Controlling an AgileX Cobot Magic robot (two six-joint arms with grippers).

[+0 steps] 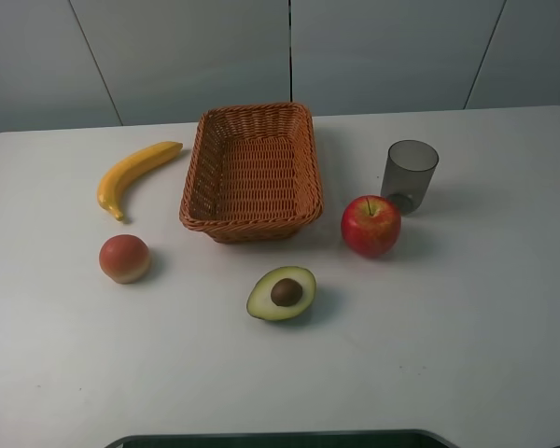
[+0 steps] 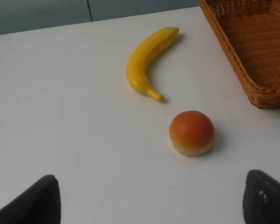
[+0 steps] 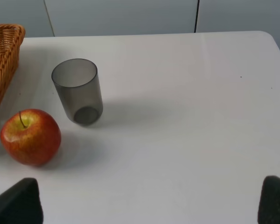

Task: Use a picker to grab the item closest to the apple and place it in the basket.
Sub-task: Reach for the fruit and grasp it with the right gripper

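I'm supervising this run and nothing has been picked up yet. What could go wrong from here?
The cup stands very near the apple; the right end effector, open now, might nudge the apple and send it rolling. The cup is upright and smooth-sided, so an off-centre grip could tip it or let it slip. On the way to the basket, the carried cup could clip the apple, which sits close to that path.

Matte black, rounded jaws, 2 per wrist view, pale specks on 1
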